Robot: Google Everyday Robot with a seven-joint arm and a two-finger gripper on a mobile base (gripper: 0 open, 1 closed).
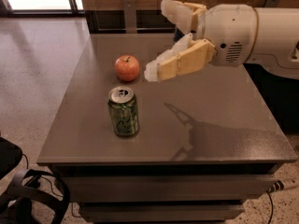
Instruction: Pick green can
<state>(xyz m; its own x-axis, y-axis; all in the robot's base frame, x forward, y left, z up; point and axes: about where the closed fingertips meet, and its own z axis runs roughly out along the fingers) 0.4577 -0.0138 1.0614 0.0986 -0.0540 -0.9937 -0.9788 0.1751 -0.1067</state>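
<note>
1. Here's the table [233, 101], a broad grey top that fills most of the view, with drawer-like fronts below its near edge.
2. In from the right comes the arm [275, 31], a fat white casing stretched across the far right part of the table, above the surface.
3. At its end is the gripper [156, 40], hanging in the air over the back half of the table, its two tan fingers [182, 62] spread wide and nothing between them. One finger points left near the back edge; the other slants down and left, its pale tip ending just right of the apple as seen from here.
4. Its shadow [187, 125] lies on the tabletop below, a dark forked shape right of the middle.
5. And the green can [124, 112]! It stands upright on the front left part of the table, silver top and pull tab up, lettering facing the camera. It sits lower left of the gripper in this view, well apart from both fingertips and touching nothing but the table.
6. The apple [127, 67], reddish orange, rests just behind the can, between it and the lower fingertip's side of the table, clear of the can.
</note>
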